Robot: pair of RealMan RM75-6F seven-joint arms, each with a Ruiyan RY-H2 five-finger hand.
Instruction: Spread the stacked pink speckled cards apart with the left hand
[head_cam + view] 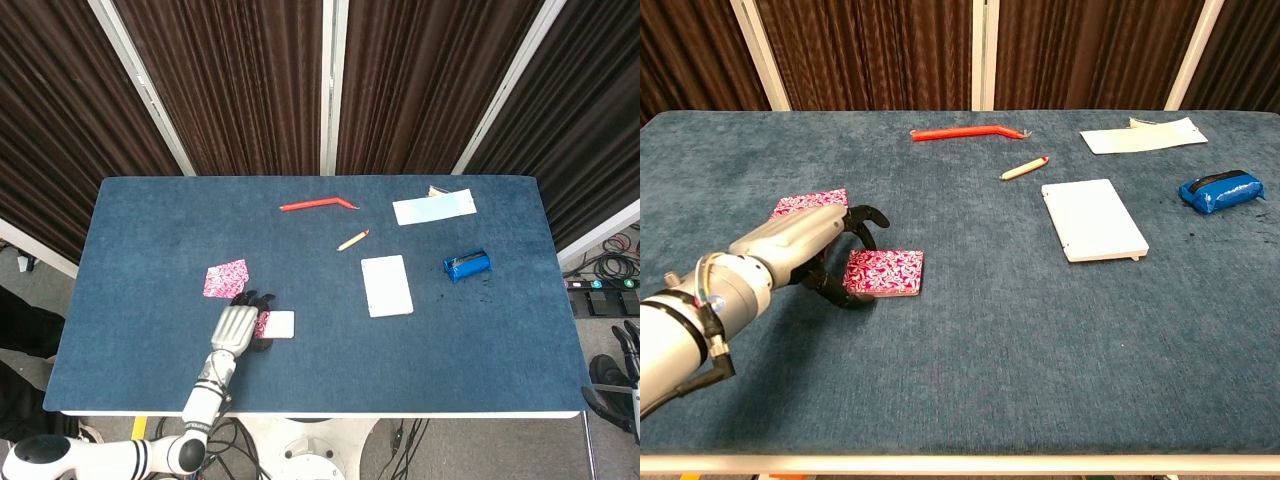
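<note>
Two pink speckled cards lie apart on the blue table. One card (pixel 226 278) (pixel 810 202) sits further back on the left. The other card (pixel 277 324) (pixel 886 272) lies nearer the front edge. My left hand (pixel 236 328) (pixel 818 246) hovers at the left edge of the nearer card with its fingers arched and apart, holding nothing. Its dark fingers and thumb straddle that card's left end. At the far right edge of the head view, beside the table, a dark part of my right hand (pixel 629 345) shows, too cut off to read.
A white notebook (pixel 1092 219), a pencil (pixel 1024 168), a red bent stick (pixel 966 132), a pale paper sheet (pixel 1143 134) and a blue pouch (pixel 1220 190) lie across the table's back and right. The blue cloth (pixel 990 340) in front is bare.
</note>
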